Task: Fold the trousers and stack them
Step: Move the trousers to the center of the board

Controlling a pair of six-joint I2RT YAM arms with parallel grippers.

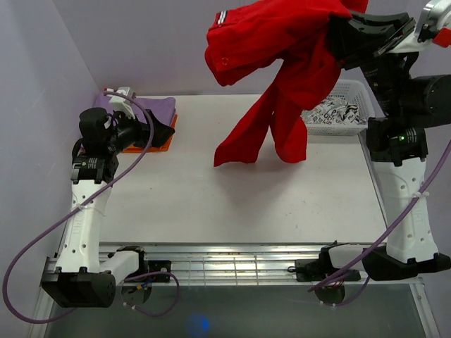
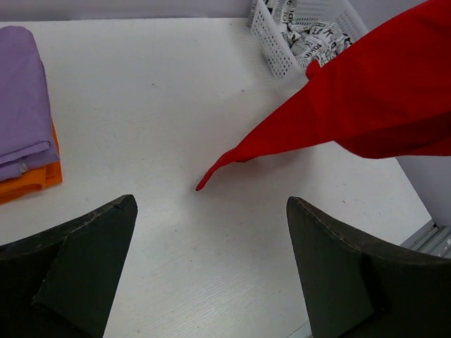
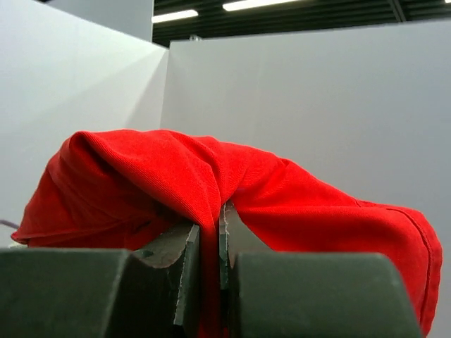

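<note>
The bright red trousers [image 1: 282, 63] hang high over the back right of the table, their two legs dangling with the ends near the tabletop. My right gripper [image 1: 338, 32] is shut on a fold of them; in the right wrist view the red cloth [image 3: 211, 190] is pinched between the jaws of that gripper [image 3: 209, 239]. My left gripper [image 1: 165, 132] is open and empty at the back left, beside the folded cloths. In the left wrist view a red leg [image 2: 352, 105] hangs ahead of the open gripper [image 2: 211, 232].
A folded lilac-purple cloth [image 1: 151, 107] lies on an orange one [image 1: 151, 146] at the back left. A white basket [image 1: 345, 105] holding black-and-white patterned cloth [image 1: 331, 113] stands at the back right, partly behind the trousers. Metal rails [image 1: 225, 264] run along the near edge.
</note>
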